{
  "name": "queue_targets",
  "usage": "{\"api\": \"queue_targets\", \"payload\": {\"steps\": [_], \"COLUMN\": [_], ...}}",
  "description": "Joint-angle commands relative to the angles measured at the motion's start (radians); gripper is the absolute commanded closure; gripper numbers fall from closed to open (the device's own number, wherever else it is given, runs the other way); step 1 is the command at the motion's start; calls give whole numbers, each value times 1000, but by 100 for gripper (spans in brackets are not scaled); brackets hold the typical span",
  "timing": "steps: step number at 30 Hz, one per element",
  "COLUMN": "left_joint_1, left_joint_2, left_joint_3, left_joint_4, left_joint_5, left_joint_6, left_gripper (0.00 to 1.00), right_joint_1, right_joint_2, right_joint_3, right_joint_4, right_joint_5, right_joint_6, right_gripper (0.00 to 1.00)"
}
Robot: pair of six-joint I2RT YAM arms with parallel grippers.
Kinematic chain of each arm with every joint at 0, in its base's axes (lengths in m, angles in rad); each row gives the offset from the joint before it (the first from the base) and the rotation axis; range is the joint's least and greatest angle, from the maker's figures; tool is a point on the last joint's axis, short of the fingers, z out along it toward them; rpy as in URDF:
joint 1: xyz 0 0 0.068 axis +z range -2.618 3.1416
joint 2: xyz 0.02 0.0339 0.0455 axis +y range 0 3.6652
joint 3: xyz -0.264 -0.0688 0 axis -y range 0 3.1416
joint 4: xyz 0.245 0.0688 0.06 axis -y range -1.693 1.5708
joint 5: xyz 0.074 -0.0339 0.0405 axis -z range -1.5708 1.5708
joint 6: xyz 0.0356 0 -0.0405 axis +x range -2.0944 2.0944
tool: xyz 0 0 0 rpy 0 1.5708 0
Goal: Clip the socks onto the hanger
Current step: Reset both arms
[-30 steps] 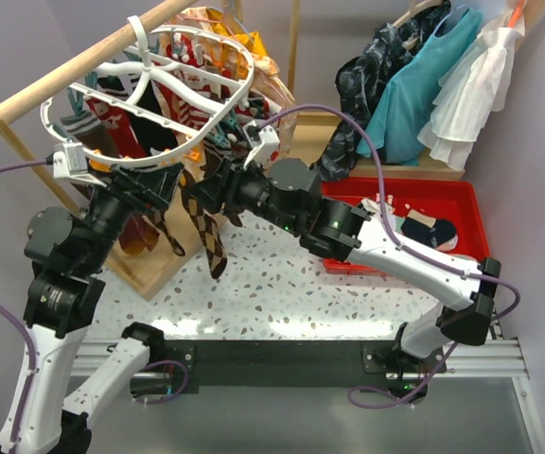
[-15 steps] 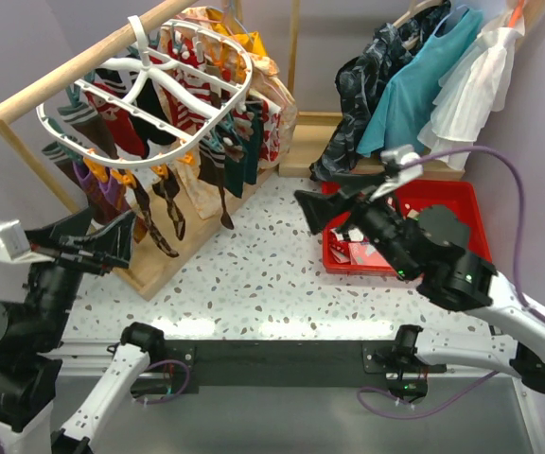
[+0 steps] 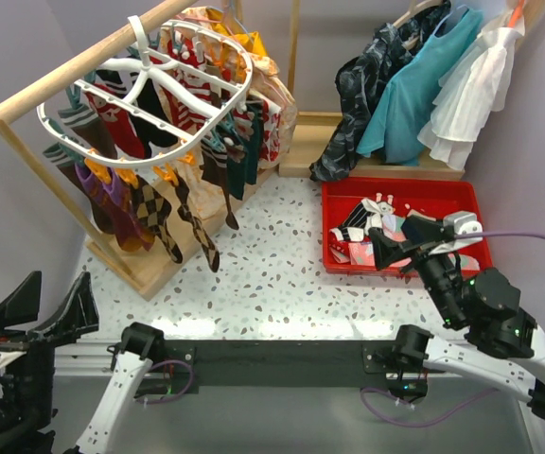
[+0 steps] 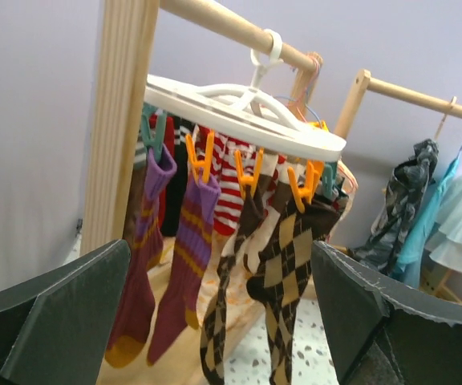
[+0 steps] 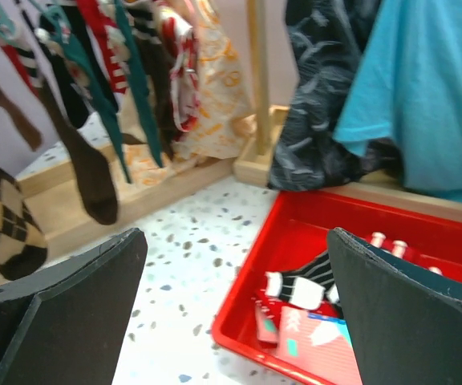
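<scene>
The white oval hanger (image 3: 145, 95) hangs by its hook from the wooden rail, with several socks clipped round its rim. A brown-black argyle sock (image 3: 151, 216) and purple ones (image 3: 97, 194) hang at the near side. In the left wrist view the hanger (image 4: 239, 112) and argyle sock (image 4: 291, 273) are well ahead of my left gripper (image 4: 219, 249), which is open and empty. My left gripper (image 3: 55, 291) sits low at the near left. More socks (image 3: 362, 222) lie in the red tray (image 3: 400, 189). My right gripper (image 3: 400, 244) is open and empty, hovering near the tray's (image 5: 255, 281) front corner.
The wooden rail (image 3: 83, 66) and its base board (image 3: 159, 270) stand at the left. Floral orange cloth (image 3: 272, 95) hangs behind the hanger. A dark garment (image 3: 367, 76), a teal dress (image 3: 424, 85) and a white dress (image 3: 471, 90) hang at the back right.
Both arms have pulled back from the hanger to the near edge, and both grippers have opened. The argyle sock that they worked at now hangs from the hanger's clips.
</scene>
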Motion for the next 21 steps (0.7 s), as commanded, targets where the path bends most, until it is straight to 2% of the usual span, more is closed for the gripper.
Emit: {"api": "queue_targets", "payload": {"steps": [1,12,21], "left_joint_1": [0,-1,-1], "left_joint_2": [-61,-141,-144], "left_joint_3": [-39,-103,-123], "left_joint_4": [-17,-24,-21], "left_joint_5": [-27,-128,-179], "left_joint_6": [49,41,47], "left_gripper": [0,0,0], "right_joint_1": [5,3,5], "right_joint_2": [-85,-274,-297], "right_joint_3": [-62,-159,-199], "right_joint_4": [-13,-17,3], "right_joint_5": [87,148,185], "right_joint_6": [-85,-174,-189], "right_gripper": [1,1,1]}}
